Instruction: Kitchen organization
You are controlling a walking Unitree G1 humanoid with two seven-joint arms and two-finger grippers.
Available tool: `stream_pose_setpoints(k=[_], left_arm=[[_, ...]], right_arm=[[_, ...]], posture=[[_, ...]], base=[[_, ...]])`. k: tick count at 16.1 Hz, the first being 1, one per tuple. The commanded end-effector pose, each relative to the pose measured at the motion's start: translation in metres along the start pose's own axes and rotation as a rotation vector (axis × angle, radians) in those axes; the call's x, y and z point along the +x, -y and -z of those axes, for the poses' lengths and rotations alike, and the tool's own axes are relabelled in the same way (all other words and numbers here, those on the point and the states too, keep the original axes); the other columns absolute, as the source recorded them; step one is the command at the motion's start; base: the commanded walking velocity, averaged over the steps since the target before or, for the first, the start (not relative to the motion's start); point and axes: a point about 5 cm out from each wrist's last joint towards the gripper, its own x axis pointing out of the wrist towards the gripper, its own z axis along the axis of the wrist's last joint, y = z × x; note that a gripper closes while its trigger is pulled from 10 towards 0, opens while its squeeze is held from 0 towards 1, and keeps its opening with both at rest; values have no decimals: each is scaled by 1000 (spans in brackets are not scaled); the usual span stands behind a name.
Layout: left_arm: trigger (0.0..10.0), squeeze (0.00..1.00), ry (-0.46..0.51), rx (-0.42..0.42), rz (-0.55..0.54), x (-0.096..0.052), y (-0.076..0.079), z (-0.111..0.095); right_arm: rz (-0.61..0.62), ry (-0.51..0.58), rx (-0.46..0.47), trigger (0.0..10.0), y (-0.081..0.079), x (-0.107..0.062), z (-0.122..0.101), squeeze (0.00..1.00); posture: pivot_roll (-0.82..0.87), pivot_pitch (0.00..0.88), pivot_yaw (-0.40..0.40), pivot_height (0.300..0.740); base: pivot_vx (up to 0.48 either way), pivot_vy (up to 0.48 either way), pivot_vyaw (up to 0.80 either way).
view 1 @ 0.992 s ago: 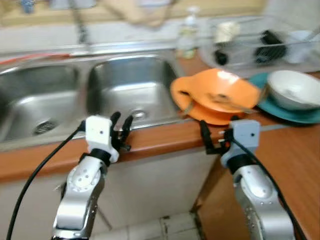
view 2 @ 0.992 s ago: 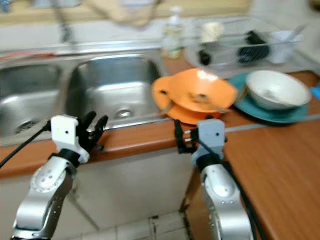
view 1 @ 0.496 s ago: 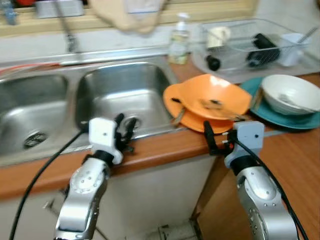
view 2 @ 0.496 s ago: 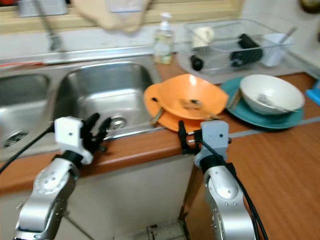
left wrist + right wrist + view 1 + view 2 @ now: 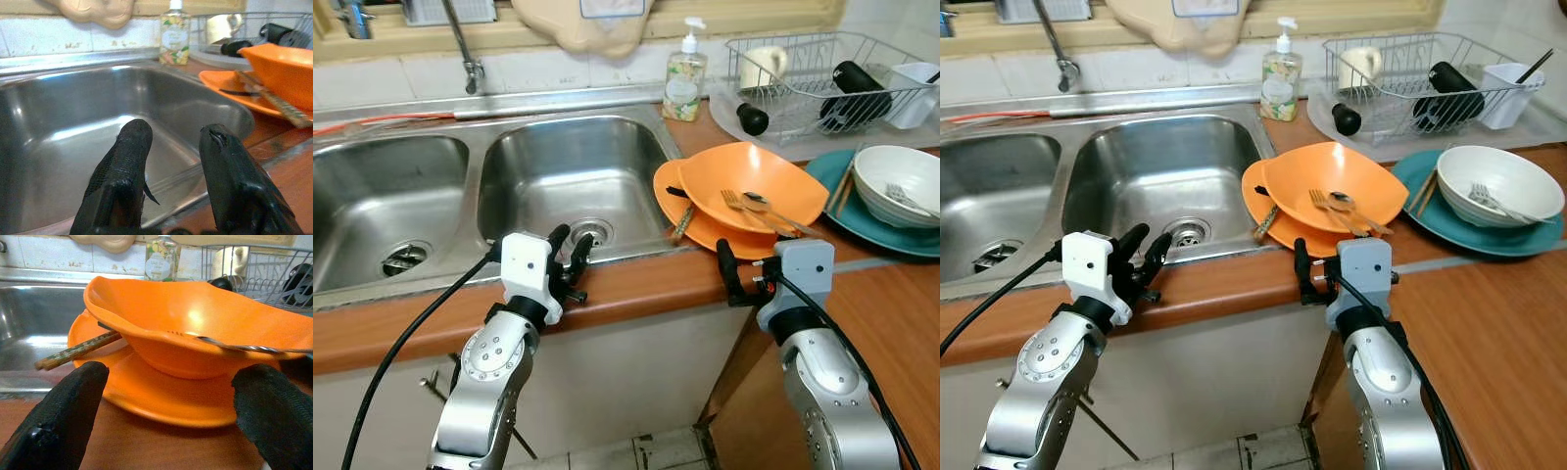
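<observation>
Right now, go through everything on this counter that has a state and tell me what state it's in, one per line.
Left tool: open, holding nothing, at the sink's front edge.
Right tool: open wide, facing the orange bowl.
Orange bowl: upright on the orange plate, fork and spoon inside.
Chopsticks: lying on the orange plate.
White bowl: upright on the teal plate, fork inside.
Sink: no water in it.

Bright, even light; both eye views are sharp. Soft glare sheens the sink [image 5: 570, 171]; wrist views look slightly soft, perhaps out of focus up close.
</observation>
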Motion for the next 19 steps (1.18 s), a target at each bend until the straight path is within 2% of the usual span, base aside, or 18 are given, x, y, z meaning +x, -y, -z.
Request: stream_pose_setpoints(k=[1,6,9,12,16,19], left_arm=[[10000,0,21,13,8,1,1,-5],[10000,0,10,27,90,2,6,-5],[10000,0,3,23,243,-7,13,-6],[10000,0,-11,31,348,-11,19,-8],[10000,0,-16,40,370,-12,21,-8],[10000,0,-22,40,383,-12,21,-9]], right_arm=[[0,15,-5,10000,1,-2,-4,0],[-5,31,-40,10000,13,-11,-4,0],[9,18,-20,10000,20,-22,-1,0],[29,-42,-4,10000,23,-18,5,0],[37,-71,74,10000,21,-13,5,0],[28,-113,66,10000,18,-3,8,0]], posture=[[-123,0,37,740],[-128,0,41,740],[-130,0,41,740],[-128,0,43,740],[-123,0,42,740],[-123,0,43,740]], base=[[0,0,0],[0,0,0],[0,0,0],[0,0,0],[0,0,0],[0,0,0]])
